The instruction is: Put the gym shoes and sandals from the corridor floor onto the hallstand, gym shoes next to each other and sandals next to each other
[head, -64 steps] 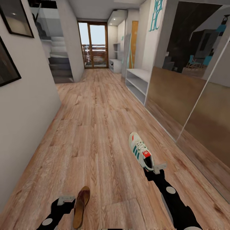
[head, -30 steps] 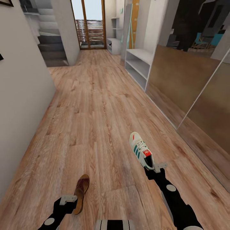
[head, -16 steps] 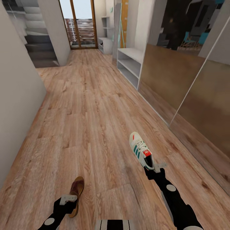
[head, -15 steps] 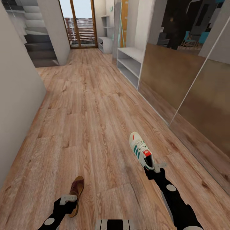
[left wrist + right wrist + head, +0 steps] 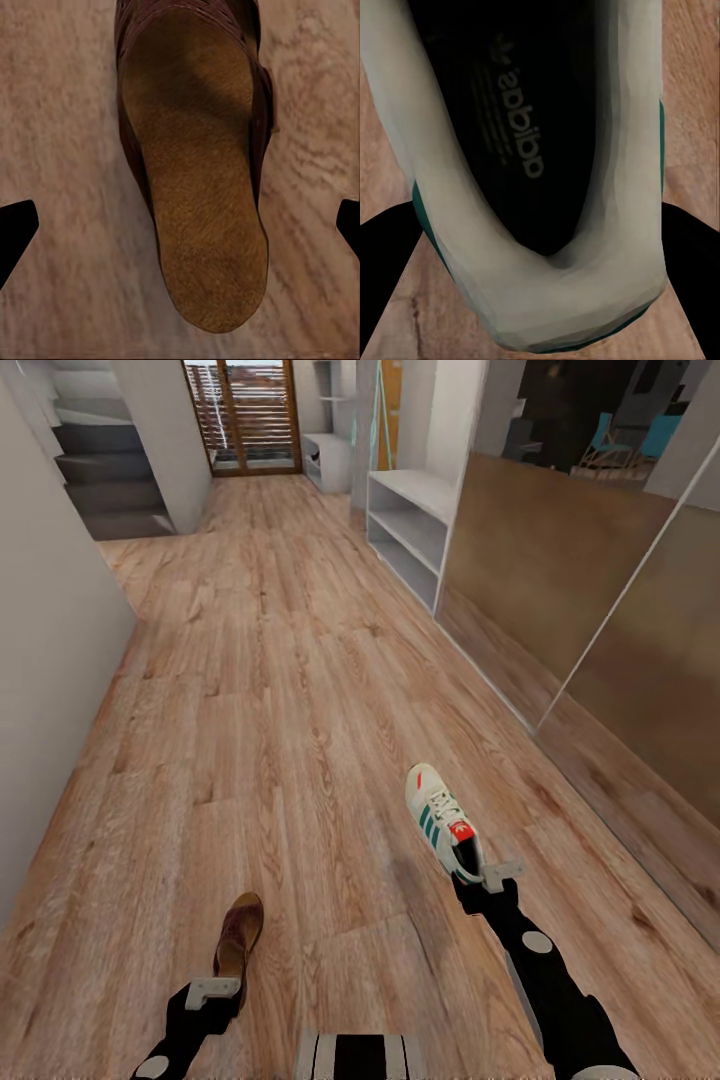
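Observation:
A white gym shoe (image 5: 441, 818) with teal stripes and a red tongue hangs over the corridor floor (image 5: 280, 690), toe pointing away. My right gripper (image 5: 488, 878) is shut on its heel, and the heel (image 5: 547, 300) sits between the black fingers (image 5: 390, 262). One dark brown sandal (image 5: 238, 935) sticks out ahead of my left gripper (image 5: 212, 992), which is open around it. The sandal's footbed (image 5: 199, 202) lies between two widely spaced fingertips (image 5: 15, 232). The pale grey hallstand (image 5: 330, 460) stands far down the corridor on the right.
A plain white low bench (image 5: 410, 525) with open shelves stands along the right wall, before large mirrored panels (image 5: 580, 590). A grey wall (image 5: 50, 660) runs along the left, with stairs (image 5: 100, 470) beyond it. A glazed door (image 5: 245, 410) closes the corridor's end.
The whole view has shifted as I tilted my head down. The left gripper has moved in over the sandal's heel end. The gym shoe stays held.

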{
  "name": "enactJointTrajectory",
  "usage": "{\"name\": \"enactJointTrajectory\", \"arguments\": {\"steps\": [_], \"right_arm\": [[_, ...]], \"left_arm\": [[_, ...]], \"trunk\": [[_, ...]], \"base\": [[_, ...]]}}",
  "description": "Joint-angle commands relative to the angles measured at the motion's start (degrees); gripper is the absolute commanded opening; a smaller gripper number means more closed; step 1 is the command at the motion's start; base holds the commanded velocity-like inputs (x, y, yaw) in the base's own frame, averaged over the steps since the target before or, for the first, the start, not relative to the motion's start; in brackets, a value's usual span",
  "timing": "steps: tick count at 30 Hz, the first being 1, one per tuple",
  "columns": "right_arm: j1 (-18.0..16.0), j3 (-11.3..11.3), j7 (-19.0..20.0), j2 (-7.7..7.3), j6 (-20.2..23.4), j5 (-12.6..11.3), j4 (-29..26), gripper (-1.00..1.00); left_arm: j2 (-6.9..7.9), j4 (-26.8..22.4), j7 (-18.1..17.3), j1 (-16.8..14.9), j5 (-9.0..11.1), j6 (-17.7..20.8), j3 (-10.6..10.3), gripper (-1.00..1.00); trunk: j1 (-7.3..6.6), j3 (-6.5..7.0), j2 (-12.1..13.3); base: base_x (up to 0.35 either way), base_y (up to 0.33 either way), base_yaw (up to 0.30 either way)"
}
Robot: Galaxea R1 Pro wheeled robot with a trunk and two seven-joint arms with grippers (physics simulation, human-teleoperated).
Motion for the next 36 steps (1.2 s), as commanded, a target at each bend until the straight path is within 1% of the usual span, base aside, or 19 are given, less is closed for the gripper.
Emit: {"name": "enactJointTrajectory", "arguments": {"steps": [1, 9, 12, 13, 14, 15, 18, 22, 28, 33, 36], "right_arm": [[0.0, -0.3, 0.5, 0.10, 0.2, 0.6, -0.8, -1.00], [0.0, -0.1, 0.5, 0.32, 0.7, 0.5, -6.6, -1.00], [0.0, -0.1, 0.5, 0.39, 3.1, 0.4, -9.3, -1.00], [0.0, -0.1, 0.5, 0.40, 5.0, 0.4, -11.0, -1.00], [0.0, -0.1, 0.5, 0.41, 6.0, 0.4, -11.9, -1.00], [0.0, -0.1, 0.5, 0.42, 7.8, 0.4, -13.8, -1.00], [0.0, 0.0, 0.5, 0.43, 10.7, 0.4, -17.6, -1.00], [0.0, 0.0, 0.5, 0.43, 12.3, 0.4, -20.3, -1.00], [0.0, 0.0, 0.5, 0.43, 12.9, 0.5, -21.5, -1.00], [0.0, 0.0, 0.5, 0.42, 13.0, 0.6, -21.7, -1.00], [0.0, 0.0, 0.5, 0.37, 13.0, 0.6, -21.7, -1.00]], "left_arm": [[-0.04, 0.2, -0.1, 0.0, -0.6, -0.3, 0.5, 1.00], [-0.01, 0.4, 0.1, 0.0, -0.5, -0.7, 0.7, 1.00], [-0.02, 0.4, 0.2, 0.0, -0.5, -0.8, 0.8, 1.00], [-0.02, 0.4, 0.2, 0.0, -0.5, -0.8, 0.8, 1.00], [-0.03, 0.4, 0.2, 0.0, -0.5, -0.8, 0.8, 1.00], [-0.05, 0.4, 0.2, 0.0, -0.5, -0.9, 0.8, 1.00], [-0.06, 0.3, 0.2, 0.0, -0.5, -0.9, 0.8, 1.00], [-0.07, 0.2, 0.2, 0.0, -0.5, -0.9, 0.8, 1.00], [-0.07, 0.1, 0.2, 0.0, -0.5, -0.9, 0.9, 1.00], [-0.07, 0.0, 0.2, 0.0, -0.1, -1.0, 1.0, 1.00], [-0.05, -0.1, 0.2, 0.0, 0.2, -1.1, 1.1, 1.00]], "trunk": [[0.01, -0.36, 0.0], [0.22, -2.86, -0.1], [0.30, -3.80, -0.2], [0.32, -4.11, -0.2], [0.35, -4.42, -0.2], [0.35, -4.51, -0.2], [0.35, -4.79, -0.2], [0.35, -5.15, -0.2], [0.35, -5.68, -0.2], [0.35, -5.83, -0.2], [0.43, -6.52, -0.2]], "base": [[0.000, 0.000, 0.000], [0.000, 0.000, 0.000], [0.000, 0.000, 0.000], [0.000, 0.000, 0.000], [0.000, 0.000, 0.000], [0.000, 0.000, 0.000], [0.000, 0.000, 0.000], [0.000, 0.000, 0.000], [0.000, 0.000, 0.000], [0.000, 0.000, 0.000], [0.000, 0.000, 0.000]]}}
